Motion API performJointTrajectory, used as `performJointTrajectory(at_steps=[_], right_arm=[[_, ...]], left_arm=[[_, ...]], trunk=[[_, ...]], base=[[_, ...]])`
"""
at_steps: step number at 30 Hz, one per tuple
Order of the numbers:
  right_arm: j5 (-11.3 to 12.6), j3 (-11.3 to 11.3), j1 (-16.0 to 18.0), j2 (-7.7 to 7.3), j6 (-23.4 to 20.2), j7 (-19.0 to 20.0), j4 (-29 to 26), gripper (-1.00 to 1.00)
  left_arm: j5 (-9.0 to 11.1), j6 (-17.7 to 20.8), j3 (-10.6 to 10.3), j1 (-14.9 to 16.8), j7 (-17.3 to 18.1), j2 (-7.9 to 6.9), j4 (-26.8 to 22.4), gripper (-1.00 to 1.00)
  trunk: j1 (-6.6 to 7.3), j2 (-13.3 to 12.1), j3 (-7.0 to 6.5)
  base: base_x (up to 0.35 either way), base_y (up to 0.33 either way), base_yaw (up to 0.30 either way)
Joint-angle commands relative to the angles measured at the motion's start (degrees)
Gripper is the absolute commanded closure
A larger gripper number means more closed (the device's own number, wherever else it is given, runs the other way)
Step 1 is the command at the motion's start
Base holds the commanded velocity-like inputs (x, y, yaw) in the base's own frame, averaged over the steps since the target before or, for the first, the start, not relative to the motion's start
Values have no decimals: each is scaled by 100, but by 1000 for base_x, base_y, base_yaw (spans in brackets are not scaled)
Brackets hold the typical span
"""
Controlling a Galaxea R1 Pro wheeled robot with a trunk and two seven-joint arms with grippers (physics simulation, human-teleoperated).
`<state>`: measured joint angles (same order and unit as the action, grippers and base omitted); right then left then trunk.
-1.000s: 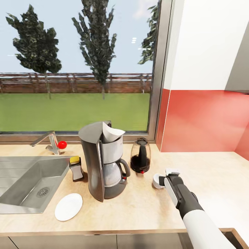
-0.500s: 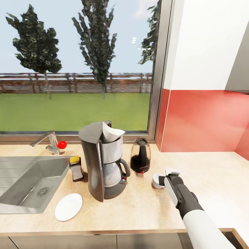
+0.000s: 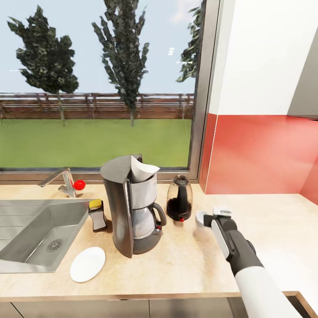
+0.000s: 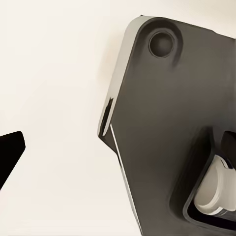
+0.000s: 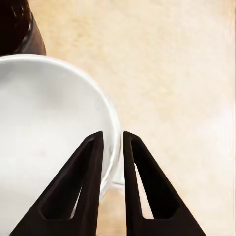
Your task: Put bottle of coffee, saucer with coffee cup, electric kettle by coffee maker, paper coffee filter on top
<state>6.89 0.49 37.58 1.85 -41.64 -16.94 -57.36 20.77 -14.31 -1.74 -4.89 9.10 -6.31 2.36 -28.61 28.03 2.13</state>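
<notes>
The dark grey coffee maker stands on the wood-grain countertop, and the white paper coffee filter pokes out of its top. To its right the glass electric kettle stands close by. Left of it is the bottle of coffee with its yellow cap. The white saucer lies bare at the front left. My right gripper is shut on the rim of the white coffee cup, held just above the counter right of the kettle. The right wrist view has both fingers pinching the cup wall.
A steel sink with a faucet is set into the counter at left. Behind are a window and a red backsplash. In the left wrist view a dark grey robot part hangs before a pale surface.
My right gripper has risen a little and moved away from me with the coffee cup, which has come off the counter. Everything else is still.
</notes>
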Motion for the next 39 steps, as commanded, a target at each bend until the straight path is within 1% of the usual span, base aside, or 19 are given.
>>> performJointTrajectory(at_steps=[1, 3, 10, 25, 31, 39], right_arm=[[73, 7, 4, 0, -11, -37, -91, 100], [72, 18, 4, 6, -11, -37, -185, 100], [72, 21, 4, 17, -18, -39, -198, 100], [58, 19, 4, 16, -19, -51, -24, 100], [58, 21, 4, 17, -19, -53, -13, 100], [58, 16, 2, 9, -19, -46, -12, 100]], left_arm=[[56, -28, -19, 5, 39, -1, 12, -100], [66, -37, -12, 5, 39, -2, 1, -100], [77, -45, 9, 5, 39, 44, -36, -100], [79, -38, -11, 13, 30, 52, -43, -100], [84, -36, -11, 14, 30, 55, -43, -100], [82, -29, -11, 14, 30, 61, -43, -100]], trunk=[[-3, 10, 11], [-3, 10, 11], [-3, 10, 11], [-3, 10, 11], [-3, 10, 11], [-3, 10, 11]], base=[[0, 0, 0], [0, 0, 0], [-60, 0, 0], [-299, 91, 0], [-204, 217, 0], [-33, 292, 0]])
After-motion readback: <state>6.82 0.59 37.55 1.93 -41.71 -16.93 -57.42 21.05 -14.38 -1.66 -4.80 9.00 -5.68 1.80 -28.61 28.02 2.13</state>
